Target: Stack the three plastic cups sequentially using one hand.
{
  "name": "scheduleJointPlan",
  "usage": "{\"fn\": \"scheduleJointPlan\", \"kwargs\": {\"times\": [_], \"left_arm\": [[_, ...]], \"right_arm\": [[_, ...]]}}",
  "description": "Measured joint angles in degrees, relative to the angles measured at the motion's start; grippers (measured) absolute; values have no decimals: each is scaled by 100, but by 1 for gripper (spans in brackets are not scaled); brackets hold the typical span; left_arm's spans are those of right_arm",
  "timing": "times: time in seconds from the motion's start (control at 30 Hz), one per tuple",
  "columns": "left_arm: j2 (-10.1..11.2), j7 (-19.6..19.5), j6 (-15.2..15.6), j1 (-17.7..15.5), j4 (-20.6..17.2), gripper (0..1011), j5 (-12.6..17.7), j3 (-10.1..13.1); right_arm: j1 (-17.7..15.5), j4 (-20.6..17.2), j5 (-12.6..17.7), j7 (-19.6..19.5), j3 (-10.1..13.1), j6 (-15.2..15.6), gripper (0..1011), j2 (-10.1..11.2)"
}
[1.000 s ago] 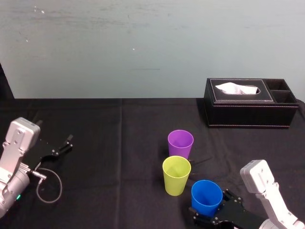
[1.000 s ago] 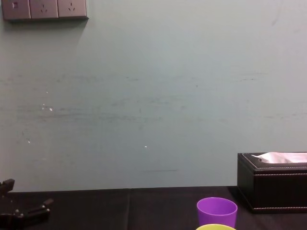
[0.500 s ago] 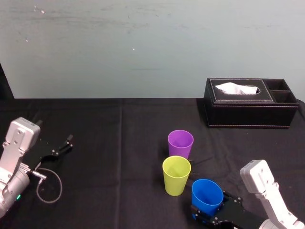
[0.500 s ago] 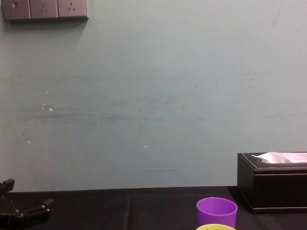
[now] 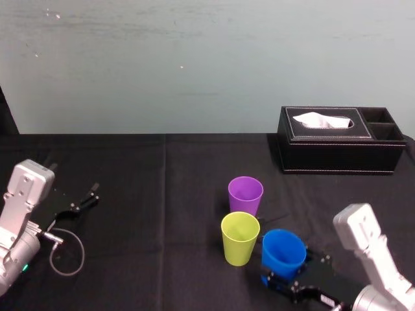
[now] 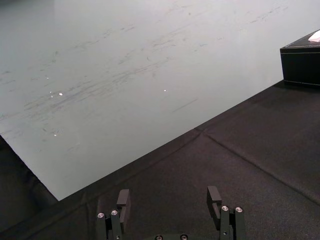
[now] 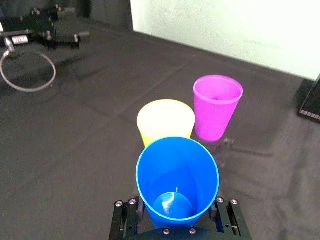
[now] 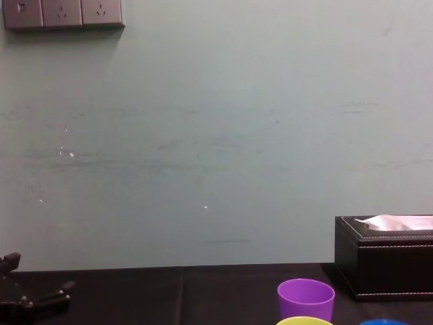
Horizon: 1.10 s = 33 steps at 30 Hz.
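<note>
Right gripper [image 5: 285, 280] clamped on the blue cup [image 5: 283, 251], just right of the yellow-green cup [image 5: 240, 238]; left arm parked.

Black-clothed table [image 5: 162, 188] spans the view. The black tissue box [image 5: 340, 148] stands at the far right, well apart from the cups. Right arm enters from the lower right, its jaws closed on the lower wall of the blue cup, one finger on each side. The cup is mouth up; whether its base is clear of the cloth cannot be told. Left gripper [image 6: 169, 200] rests at the table's left, jaws apart and holding nothing. Yellow-green cup stands upright mid-table. The purple cup [image 5: 246, 195] stands upright just behind it, apart.
</note>
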Motion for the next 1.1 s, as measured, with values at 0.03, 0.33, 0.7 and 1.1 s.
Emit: {"fn": "scheduleJointPlan", "kwargs": {"times": [0.03, 0.33, 0.7, 1.1], "left_arm": [[0, 0, 0, 0, 0, 1000, 0, 0], [0, 0, 1, 0, 0, 1000, 0, 0], [0, 0, 0, 0, 0, 1000, 0, 0], [0, 0, 0, 0, 0, 1000, 0, 0]], "right_arm": [[18, -25, 10, 5, 15, 20, 707, 2], [539, -146, 129, 52, 122, 356, 707, -14], [1628, 244, 204, 241, -81, 688, 707, -80], [2449, 933, 239, 282, -407, 739, 707, -357]]}}
